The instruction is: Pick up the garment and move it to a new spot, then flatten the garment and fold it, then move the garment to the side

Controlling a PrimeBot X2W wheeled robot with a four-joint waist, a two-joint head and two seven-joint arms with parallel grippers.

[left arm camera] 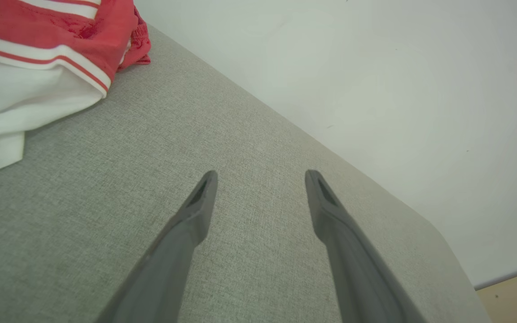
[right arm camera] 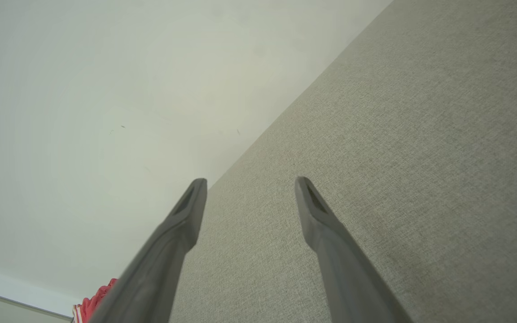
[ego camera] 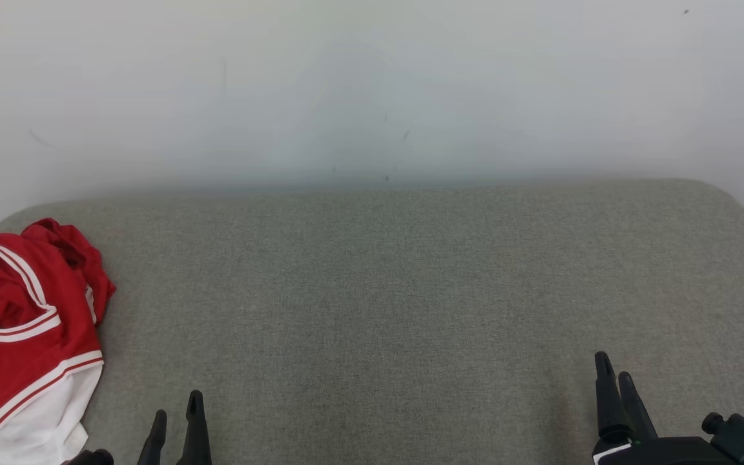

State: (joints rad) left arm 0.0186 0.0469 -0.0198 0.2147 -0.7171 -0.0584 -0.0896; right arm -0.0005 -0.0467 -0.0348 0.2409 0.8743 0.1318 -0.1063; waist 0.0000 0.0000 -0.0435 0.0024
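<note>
The left gripper (left arm camera: 262, 175) has its jaws spread wide with nothing between them; in its wrist view the two dark fingers (left arm camera: 186, 224) hang over bare grey fabric. The right gripper (right arm camera: 250, 181) is spread just as wide and holds nothing either, its fingers over the same weave. From the head camera the left gripper sits at the lower left and the right gripper at the lower right, both pointing away from the robot and well apart from each other. Under them lies a grey upholstered surface (ego camera: 372, 290) with rounded far corners, its far edge set against a pale wall (ego camera: 372, 84). The garment (ego camera: 23, 336), a red sports top with white striped trim and a white panel, lies crumpled at the far left end of that surface. It is near the left gripper but apart from it, and well away from the right one. In the left wrist view its white hem rests on the fabric, up and to the left of the fingertips. A strip of tan floor (left arm camera: 514, 296) shows past the surface's rounded corner.
</note>
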